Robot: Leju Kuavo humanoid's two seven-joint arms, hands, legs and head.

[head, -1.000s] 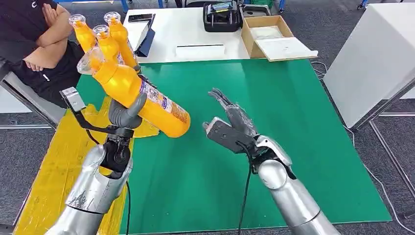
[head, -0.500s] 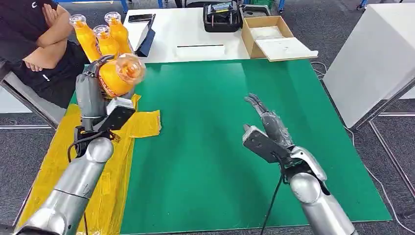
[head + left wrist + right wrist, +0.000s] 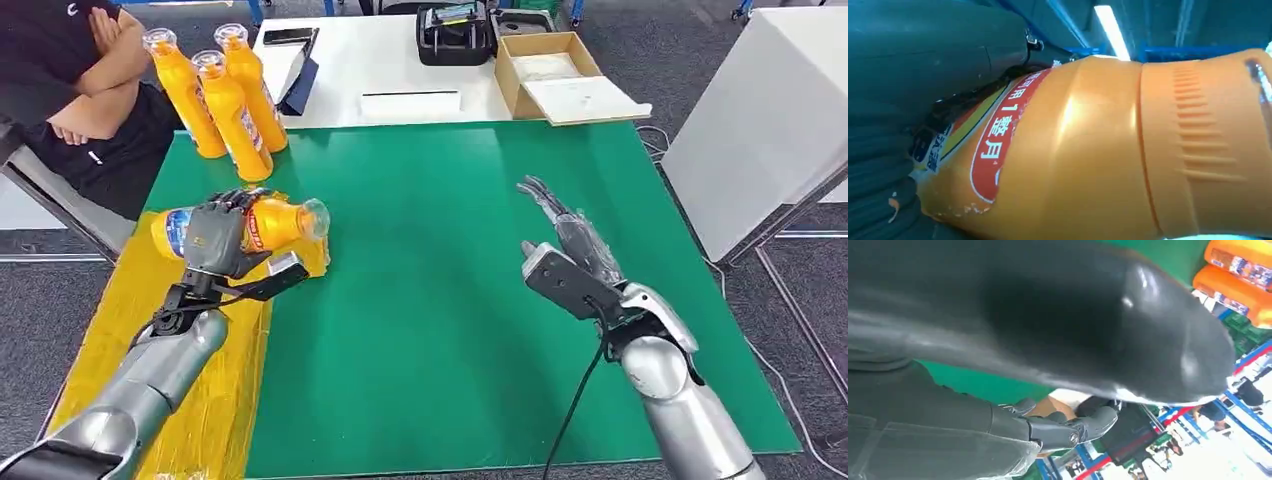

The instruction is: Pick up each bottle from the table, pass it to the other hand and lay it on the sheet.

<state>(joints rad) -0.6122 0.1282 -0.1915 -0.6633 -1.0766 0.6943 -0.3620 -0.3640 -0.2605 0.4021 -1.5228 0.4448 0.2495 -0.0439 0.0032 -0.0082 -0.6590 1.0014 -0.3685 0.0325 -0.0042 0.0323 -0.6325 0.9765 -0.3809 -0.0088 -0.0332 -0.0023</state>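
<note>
Head view: left hand (image 3: 222, 238) grips glossy ribbed orange bottle (image 3: 270, 222).

An orange plastic bottle (image 3: 1098, 150) lies close against the camera, its ribbed shoulder toward one side and a red-bordered label (image 3: 998, 145) with white characters wrapping its body. The robot's left hand (image 3: 923, 100), grey and ribbed, presses along the bottle's labelled end, holding it. Beyond the bottle, a lit ceiling lamp (image 3: 1113, 25) and blue beams (image 3: 1193, 50) stretch across a dim hall.
</note>
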